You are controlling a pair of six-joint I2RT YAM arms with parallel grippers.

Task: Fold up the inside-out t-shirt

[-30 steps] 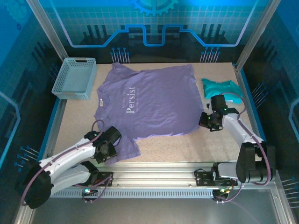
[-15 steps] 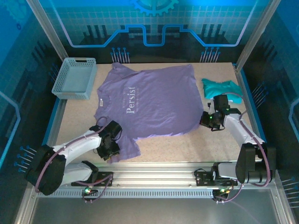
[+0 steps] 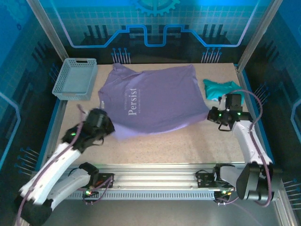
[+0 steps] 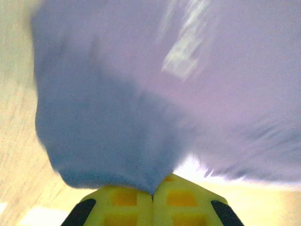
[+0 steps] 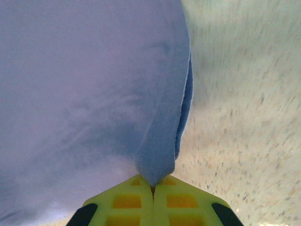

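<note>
Left gripper [image 4: 153,194] pinches the t-shirt [image 3: 155,96] at its 8 o'clock edge. Right gripper [image 5: 153,185] pinches the 3 o'clock edge, apparently raised.

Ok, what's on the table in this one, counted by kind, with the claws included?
Garments: 2, the t-shirt and the teal garment
Baskets: 1, the basket
Claws: 2, the left claw and the right claw, each shut on the t-shirt
Total: 5
</note>
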